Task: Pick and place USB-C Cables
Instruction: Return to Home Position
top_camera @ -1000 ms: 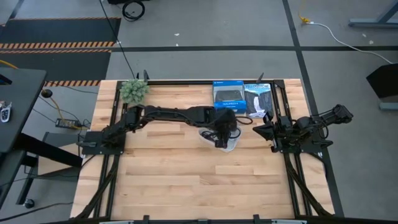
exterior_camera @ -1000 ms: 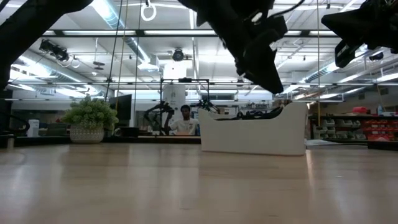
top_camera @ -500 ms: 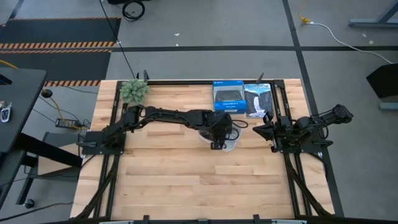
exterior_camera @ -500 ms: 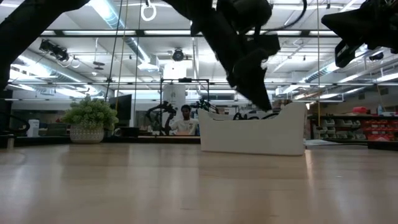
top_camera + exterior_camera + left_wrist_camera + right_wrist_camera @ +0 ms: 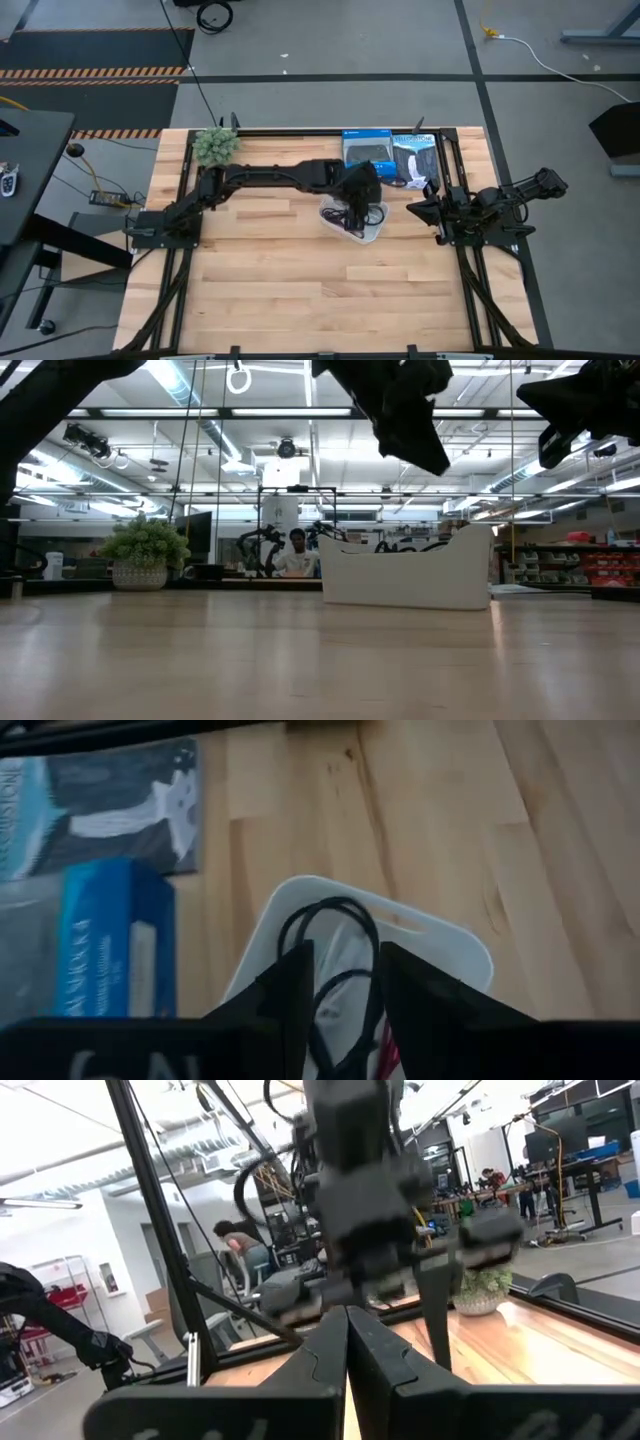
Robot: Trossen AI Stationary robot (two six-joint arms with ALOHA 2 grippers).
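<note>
The white tray (image 5: 372,236) sits mid-table, right of centre. A black coiled cable (image 5: 330,920) lies inside it, and a dark red one (image 5: 386,1048) shows beside it. The white and grey-blue cables cannot be made out. My left gripper (image 5: 345,975) is open and empty. It hovers above the tray's far part (image 5: 357,196) and is well clear of the rim in the low view (image 5: 425,455). My right gripper (image 5: 347,1342) is shut and waits at the table's right side (image 5: 412,210).
A blue box (image 5: 366,152) and a dark package (image 5: 415,160) lie at the far edge behind the tray. A small potted plant (image 5: 214,145) stands at the far left corner. Bare wood lies toward the near edge. A person (image 5: 296,552) is in the room beyond.
My left gripper dipped down to the tray half a second ago. It has since risen clear. The black cable now shows more clearly in the tray. The tray has stayed where it was.
</note>
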